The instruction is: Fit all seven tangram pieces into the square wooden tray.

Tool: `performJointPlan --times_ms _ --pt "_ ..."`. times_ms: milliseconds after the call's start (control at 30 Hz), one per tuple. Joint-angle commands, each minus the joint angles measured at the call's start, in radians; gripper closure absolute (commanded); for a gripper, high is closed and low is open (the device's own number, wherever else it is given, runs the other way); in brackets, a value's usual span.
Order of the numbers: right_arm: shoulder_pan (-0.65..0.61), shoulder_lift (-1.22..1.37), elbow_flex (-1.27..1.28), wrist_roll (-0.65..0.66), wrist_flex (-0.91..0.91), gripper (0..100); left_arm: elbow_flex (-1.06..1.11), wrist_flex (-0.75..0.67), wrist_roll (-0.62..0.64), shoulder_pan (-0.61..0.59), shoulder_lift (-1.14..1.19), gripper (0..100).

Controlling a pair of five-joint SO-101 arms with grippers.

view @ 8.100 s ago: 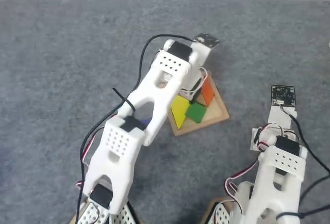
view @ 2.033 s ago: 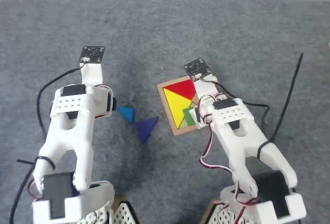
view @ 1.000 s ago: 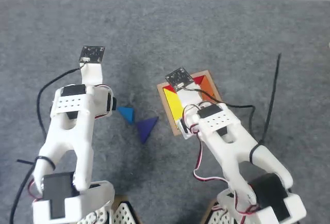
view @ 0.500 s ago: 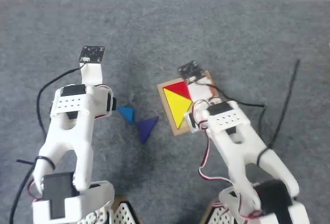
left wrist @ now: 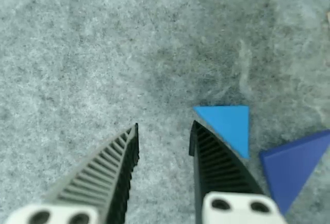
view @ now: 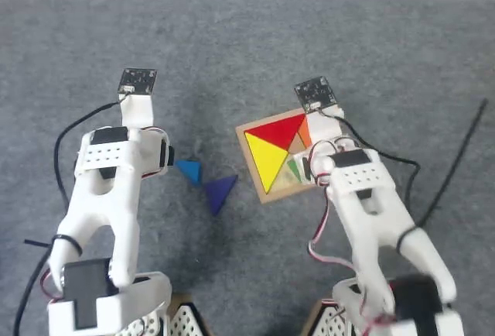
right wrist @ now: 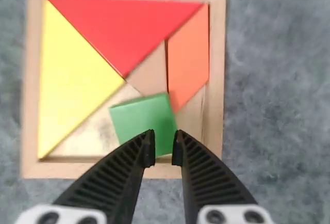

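The square wooden tray (view: pixel 246 150) lies mid-table, right of centre. Inside it sit a red triangle (right wrist: pixel 126 25), a yellow triangle (right wrist: pixel 69 77), an orange parallelogram (right wrist: pixel 188 61) and a green square (right wrist: pixel 142 121) lying tilted, with bare wood around it. My right gripper (right wrist: pixel 163 133) hangs over the green square's near edge, its fingers almost together with nothing between them. On the carpet left of the tray lie a light blue triangle (left wrist: pixel 227 123) and a dark blue triangle (left wrist: pixel 294 164). My left gripper (left wrist: pixel 162 128) is open just beside the light blue triangle (view: pixel 189 170).
Grey carpet covers the table all around. The dark blue triangle (view: pixel 220 190) lies between the light blue one and the tray. Cables trail from both arms. The arms' bases stand at the near edge.
The right arm has swung from the carpet right of the tray to over the tray's right side. The left arm has moved left off the tray; both blue triangles have not moved.
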Motion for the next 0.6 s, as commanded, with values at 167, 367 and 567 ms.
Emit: performJointPlan --times_ms 167,367,567 --pt "-0.019 0.186 -0.170 0.037 -0.035 90.8 0.007 -0.020 -0.012 0.003 -0.049 84" --pt "-0.088 0.189 -0.176 0.046 -0.041 90.8 0.005 -0.020 -0.012 0.003 -0.049 84" --pt "-0.124 0.193 -0.172 0.049 -0.067 90.8 0.005 -0.020 -0.012 0.003 -0.049 84"
